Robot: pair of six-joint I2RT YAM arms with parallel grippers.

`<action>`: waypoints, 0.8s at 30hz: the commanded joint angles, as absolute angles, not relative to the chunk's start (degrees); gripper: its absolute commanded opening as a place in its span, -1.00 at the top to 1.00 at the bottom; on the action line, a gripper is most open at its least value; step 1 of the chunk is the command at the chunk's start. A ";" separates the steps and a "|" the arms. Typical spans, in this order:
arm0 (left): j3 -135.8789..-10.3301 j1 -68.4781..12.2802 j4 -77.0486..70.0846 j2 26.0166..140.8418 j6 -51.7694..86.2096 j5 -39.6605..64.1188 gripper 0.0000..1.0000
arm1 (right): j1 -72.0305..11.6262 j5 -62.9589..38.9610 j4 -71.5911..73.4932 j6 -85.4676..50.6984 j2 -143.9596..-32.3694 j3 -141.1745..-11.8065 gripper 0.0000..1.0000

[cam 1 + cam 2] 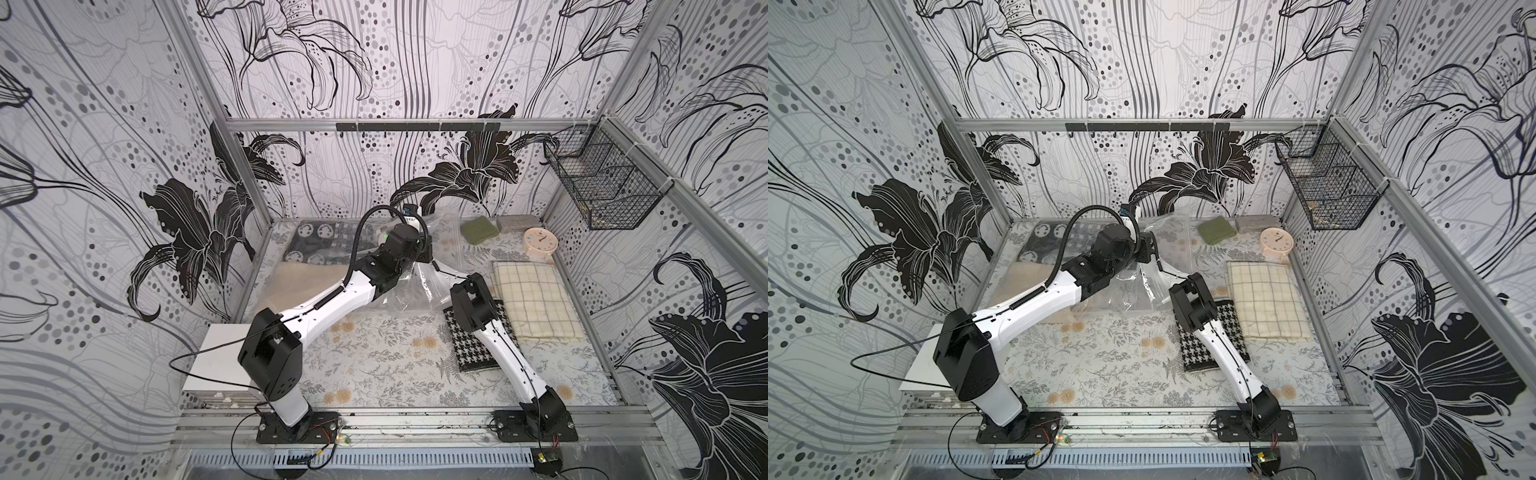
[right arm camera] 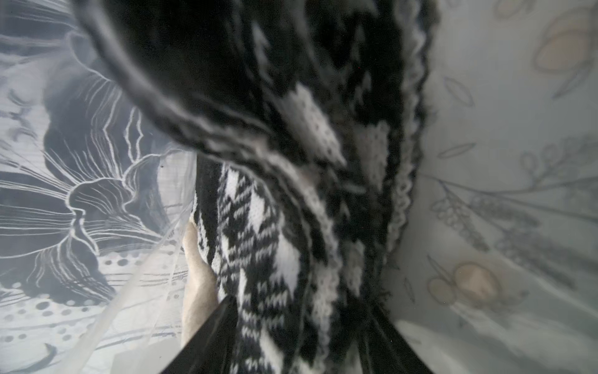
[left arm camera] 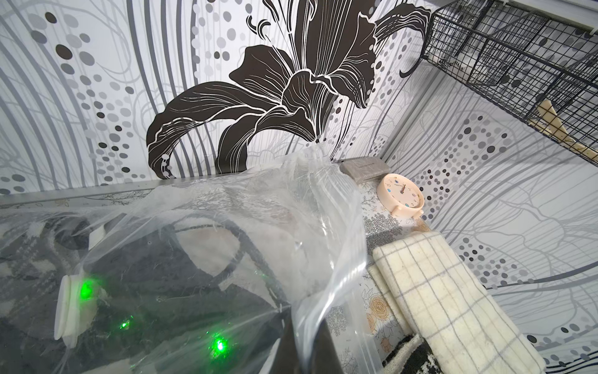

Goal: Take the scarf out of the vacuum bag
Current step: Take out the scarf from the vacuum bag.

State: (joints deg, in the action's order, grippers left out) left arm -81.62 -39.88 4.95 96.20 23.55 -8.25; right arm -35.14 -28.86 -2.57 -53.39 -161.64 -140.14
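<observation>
Clear plastic of the vacuum bag (image 3: 226, 210) lay crumpled toward the back of the table, where both arms met in both top views. The left gripper (image 3: 301, 327) was closed tight. The creases in the plastic ran together at it, so it looked pinched on the vacuum bag near the mouth, holding it up. The right gripper (image 2: 301, 304) sat inside, its jaws partly apart with the black-and-white knitted scarf (image 2: 259, 243) bunched between them, apparently gripped. The scarf was within the vacuum bag, with hazy plastic on both sides of it. I judged the step to be the pull-out itself: grasp made, scarf not yet clear. The next move called for the right arm to draw back through the mouth while the left anchored the plastic, slowly enough that the knit neither snagged nor dragged the vacuum bag along.
</observation>
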 commanded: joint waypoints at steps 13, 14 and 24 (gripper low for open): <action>-83.45 -41.12 2.01 96.89 23.12 -6.42 1.00 | -36.99 -28.90 -4.17 -53.63 -162.40 -137.98 -0.19; -83.56 -41.09 1.93 96.91 23.07 -6.42 1.00 | -36.98 -29.08 -3.89 -53.93 -162.42 -137.99 -0.19; -83.76 -41.14 2.46 96.94 23.20 -6.64 1.00 | -36.93 -29.88 -2.83 -54.27 -162.63 -139.40 -0.14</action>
State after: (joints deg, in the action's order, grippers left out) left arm -81.62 -40.18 5.41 96.57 23.53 -8.32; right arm -35.20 -29.10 -1.48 -53.63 -161.75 -139.70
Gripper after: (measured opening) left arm 0.049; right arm 0.573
